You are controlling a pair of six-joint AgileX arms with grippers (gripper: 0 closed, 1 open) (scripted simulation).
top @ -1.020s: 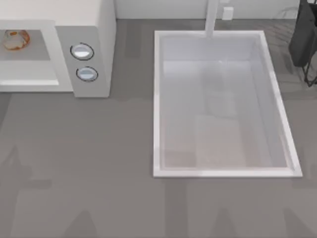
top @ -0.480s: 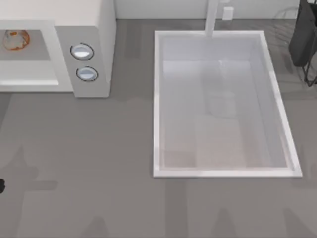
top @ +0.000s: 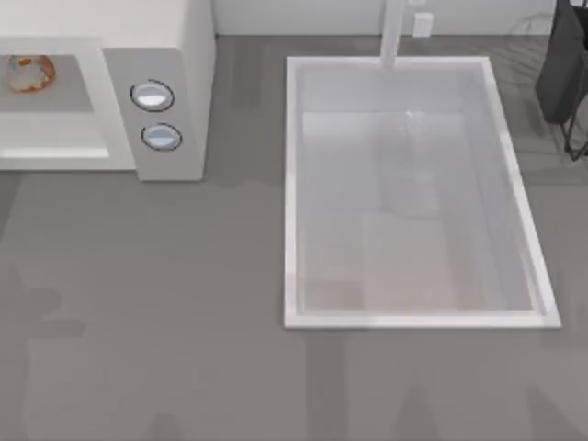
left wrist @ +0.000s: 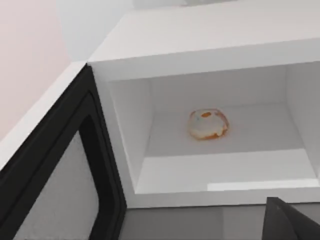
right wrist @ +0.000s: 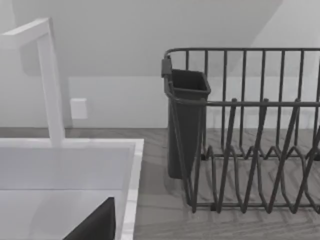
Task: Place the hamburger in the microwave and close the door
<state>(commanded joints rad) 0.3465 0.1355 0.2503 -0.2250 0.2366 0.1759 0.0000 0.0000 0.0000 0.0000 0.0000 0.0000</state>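
The hamburger point(top: 30, 73) lies on the floor of the microwave's point(top: 175, 55) open cavity at the table's back left. In the left wrist view the hamburger point(left wrist: 209, 124) sits near the middle of the white cavity, and the door point(left wrist: 60, 170) stands swung open beside it, showing its dark inner frame and grey window. A dark part of my left gripper point(left wrist: 287, 225) is at that picture's edge, in front of the cavity opening and apart from the hamburger. A dark part of my right gripper point(right wrist: 95, 225) shows at the right wrist view's bottom edge, in front of the sink.
The white sink basin point(top: 292, 184) takes up the table's middle and right, with a white faucet point(right wrist: 50, 80) at its back. A dark wire dish rack point(right wrist: 250, 130) with a cutlery cup point(right wrist: 185, 120) stands at the back right. Two knobs point(top: 152, 95) face the counter.
A dark bit of the left arm seen at the top view's left edge half a second ago is gone, and the shadows on the table's left have shifted. The hamburger has stayed put.
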